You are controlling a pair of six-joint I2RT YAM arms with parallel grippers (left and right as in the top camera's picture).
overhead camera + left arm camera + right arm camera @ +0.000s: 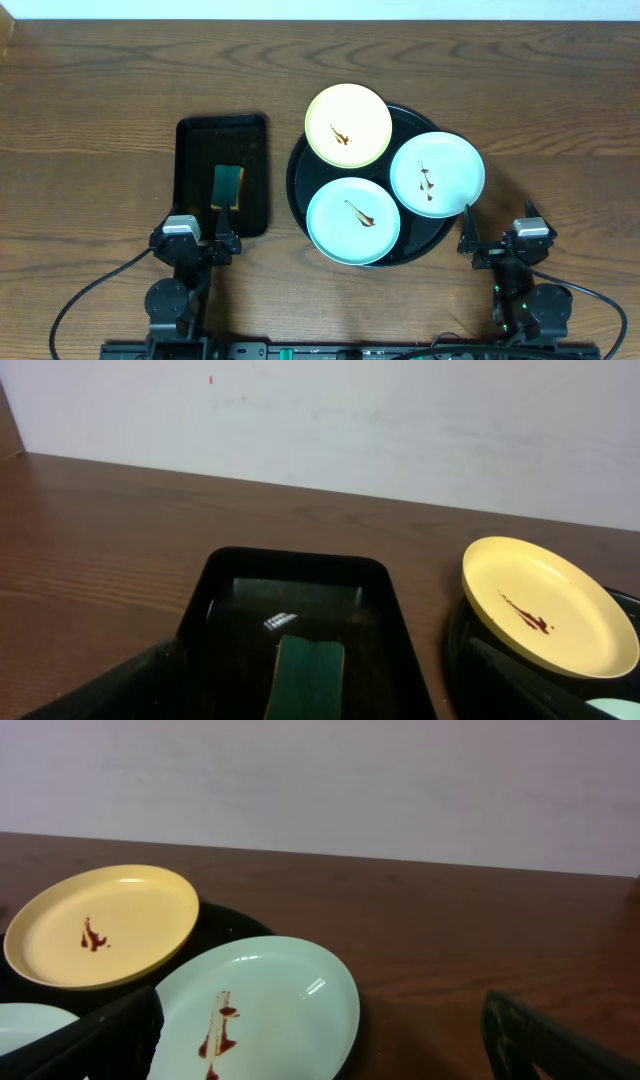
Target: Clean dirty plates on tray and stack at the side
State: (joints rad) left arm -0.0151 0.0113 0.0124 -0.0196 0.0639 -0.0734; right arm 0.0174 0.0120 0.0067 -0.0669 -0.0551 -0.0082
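Three small plates lie on the round black tray (303,190): a pale yellow plate (348,125) at the back, a mint green plate (437,175) at the right, another mint green plate (353,221) at the front. Each has a brown sauce smear. My left gripper (205,240) is open and empty at the near end of the rectangular tray. My right gripper (500,240) is open and empty, just right of the round tray. The yellow plate (547,605) shows in the left wrist view. The yellow plate (105,925) and right mint plate (255,1020) show in the right wrist view.
A smaller black rectangular tray (190,175) lies left of the round tray and holds a green sponge (227,187), also seen in the left wrist view (308,678). The wooden table (100,90) runs all around. A pale wall stands behind.
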